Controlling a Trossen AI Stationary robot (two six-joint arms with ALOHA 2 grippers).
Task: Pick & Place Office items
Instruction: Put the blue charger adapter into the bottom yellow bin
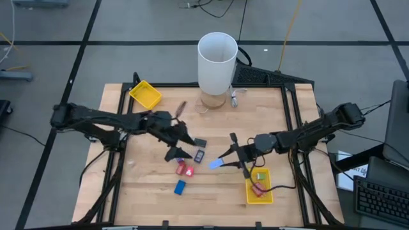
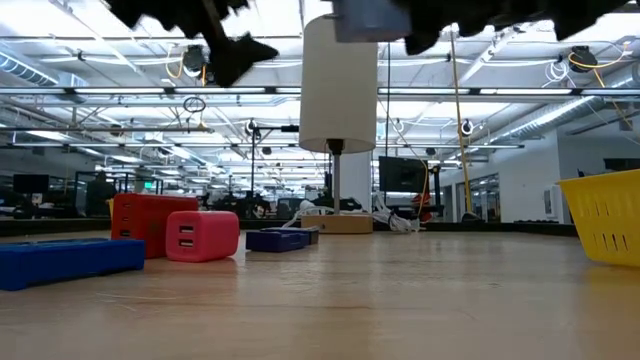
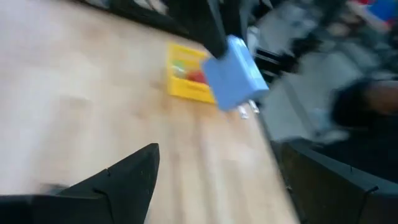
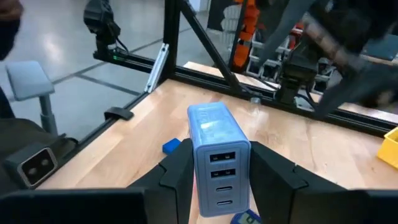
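My right gripper (image 1: 225, 160) (image 4: 219, 180) is shut on a light blue charger-like block (image 1: 216, 165) (image 3: 233, 73) above the table's middle. My left gripper (image 1: 182, 145) (image 3: 230, 186) hovers open just left of centre, above the loose items. Two red pieces (image 1: 185, 169) (image 2: 175, 228), a blue piece (image 1: 179, 186) (image 2: 65, 262), a grey piece (image 1: 199, 142) and a dark piece (image 1: 199, 155) rest flat on the wood. The near-right yellow tray (image 1: 268, 195) holds red and green pieces. My right gripper pinches the light blue block by its two long side faces (image 4: 198, 163), one finger (image 4: 177, 177) on each side. The fingers reach about level from the table's right, and the block's port face looks back at the wrist. The block (image 2: 365, 20) is lifted clear of the table.
A tall white cylinder (image 1: 217, 61) stands at the far edge's middle, with a second yellow tray (image 1: 146, 94) at the far left. Small clutter lies by the cylinder's foot (image 1: 234, 99). Bare wood shows along the near edge and at the left.
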